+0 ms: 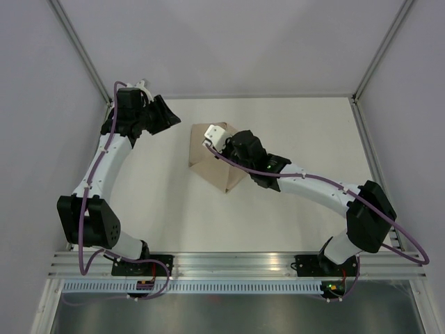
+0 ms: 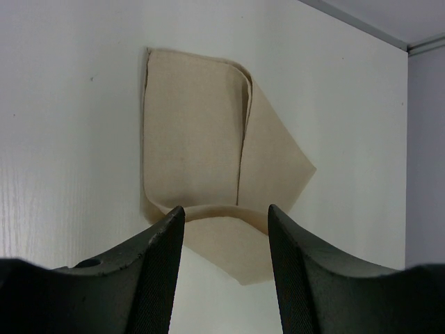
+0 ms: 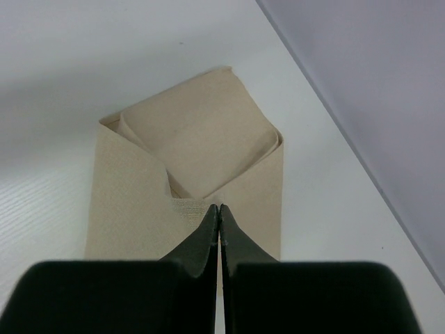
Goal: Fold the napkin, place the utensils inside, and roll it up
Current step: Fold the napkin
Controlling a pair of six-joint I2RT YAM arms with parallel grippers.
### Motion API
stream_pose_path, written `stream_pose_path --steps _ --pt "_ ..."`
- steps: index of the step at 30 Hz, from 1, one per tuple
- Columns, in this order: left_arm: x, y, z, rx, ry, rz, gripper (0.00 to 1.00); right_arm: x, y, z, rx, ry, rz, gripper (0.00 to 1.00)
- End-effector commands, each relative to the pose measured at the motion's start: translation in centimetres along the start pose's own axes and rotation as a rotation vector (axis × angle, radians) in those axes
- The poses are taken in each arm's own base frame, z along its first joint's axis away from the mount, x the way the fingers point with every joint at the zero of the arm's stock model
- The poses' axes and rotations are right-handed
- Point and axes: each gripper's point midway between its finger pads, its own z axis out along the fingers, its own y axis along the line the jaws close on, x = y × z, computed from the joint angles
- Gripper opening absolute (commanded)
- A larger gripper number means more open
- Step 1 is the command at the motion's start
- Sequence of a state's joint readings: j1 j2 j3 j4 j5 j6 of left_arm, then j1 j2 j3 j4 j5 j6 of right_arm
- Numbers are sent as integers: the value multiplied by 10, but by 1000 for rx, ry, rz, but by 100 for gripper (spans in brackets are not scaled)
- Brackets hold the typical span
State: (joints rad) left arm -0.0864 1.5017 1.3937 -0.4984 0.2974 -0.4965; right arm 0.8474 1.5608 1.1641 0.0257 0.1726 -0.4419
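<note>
The napkin (image 1: 206,164) lies on the worktop (image 1: 299,125) at about mid-width, in the far half, with its flaps lapped over one another. The right claw (image 1: 211,141) stands over the napkin's far-left part, its arm reaching in from the near right across the cloth; contact with the cloth cannot be confirmed. The left claw (image 1: 172,115) sits left of the napkin and farther back, apart from it, toward the worktop's far-left corner.
</note>
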Motion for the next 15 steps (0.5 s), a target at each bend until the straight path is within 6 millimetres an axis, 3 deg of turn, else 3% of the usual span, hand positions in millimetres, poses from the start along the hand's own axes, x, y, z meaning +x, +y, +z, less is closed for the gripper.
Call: stream_pose_path --steps 1,15 --pt "-1 -5 2 40 4 5 56 -26 -10 -12 49 -42 -13 1" --pt "6 -2 9 42 30 1 56 -5 -30 -13 136 -6 -53 0"
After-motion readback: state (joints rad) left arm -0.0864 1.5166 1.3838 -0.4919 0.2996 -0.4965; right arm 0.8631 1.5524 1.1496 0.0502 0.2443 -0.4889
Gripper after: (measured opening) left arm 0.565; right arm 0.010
